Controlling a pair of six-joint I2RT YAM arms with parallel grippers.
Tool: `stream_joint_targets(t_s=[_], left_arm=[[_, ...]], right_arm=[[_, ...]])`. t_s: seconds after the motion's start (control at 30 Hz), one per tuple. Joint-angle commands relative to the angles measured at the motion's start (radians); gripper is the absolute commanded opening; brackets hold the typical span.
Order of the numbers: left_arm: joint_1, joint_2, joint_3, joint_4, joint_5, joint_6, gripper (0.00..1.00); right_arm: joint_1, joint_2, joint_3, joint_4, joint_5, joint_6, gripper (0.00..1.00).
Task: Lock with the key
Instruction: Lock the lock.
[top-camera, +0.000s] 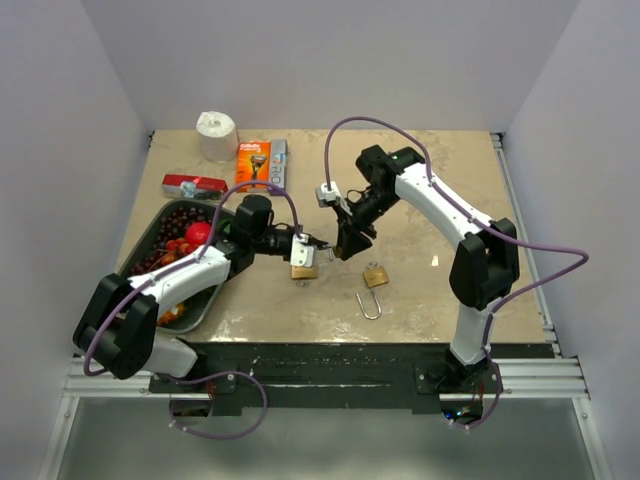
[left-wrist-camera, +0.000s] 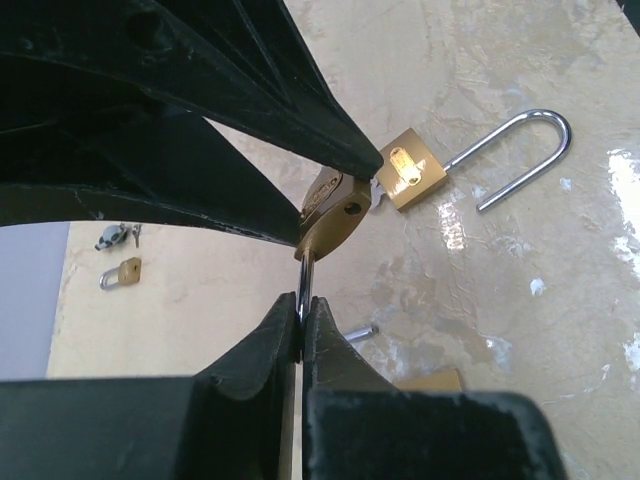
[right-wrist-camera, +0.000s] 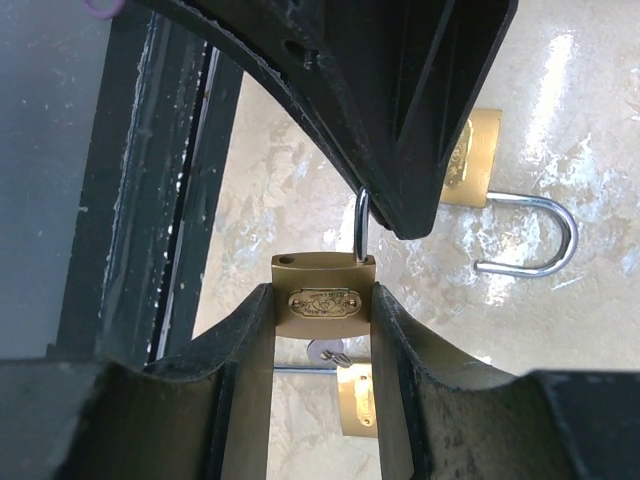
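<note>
Right wrist view: padlock (right-wrist-camera: 323, 298) body between the opening right gripper (right-wrist-camera: 323, 296) fingers, off the table (top-camera: 450, 200), mid-width toward the near edge.
Shackle (right-wrist-camera: 361, 225): runs up into the left gripper (left-wrist-camera: 303, 315), pinched tight on the bar.
Reason (judged): the left gripper's hold steadies the body for pushing the shackle home.
Key (right-wrist-camera: 326, 351): silver piece under the body; whether seated, cannot tell.
Nearby: second padlock (left-wrist-camera: 412, 172), shackle open, lying on the table.

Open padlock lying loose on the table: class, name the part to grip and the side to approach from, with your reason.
Probably the brass body, from straight above, with the fingers closing across its narrow sides. It lies flat, and its swung-out shackle is thin and sits low on the table, so it looks hard to pinch.
</note>
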Motion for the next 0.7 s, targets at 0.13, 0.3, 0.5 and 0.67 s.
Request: stream_joint_targets(t_s=[0.13,0.3,0.5,0.67], left_arm=[[0.064,-0.033,0.077,0.093,0.038,-0.117,0.0],[0.118,-0.064,0.125,0.048,0.096,-0.187,0.0],[0.15,-0.058,0.224,-0.007,0.168,-0.351,0.0],[0.179,-0.037,0.306,-0.059,0.214,-0.445,0.0]], right_arm=[[-0.039,-0.167,-0.094,0.348,0.005,0.323,0.86],[-0.125,-0.312,-0.173,0.695,0.071,0.518,0.97],[-0.142,-0.373,-0.21,0.769,0.1,0.504,0.99],[-0.14,-0.37,-0.228,0.721,0.013,0.386,0.99]])
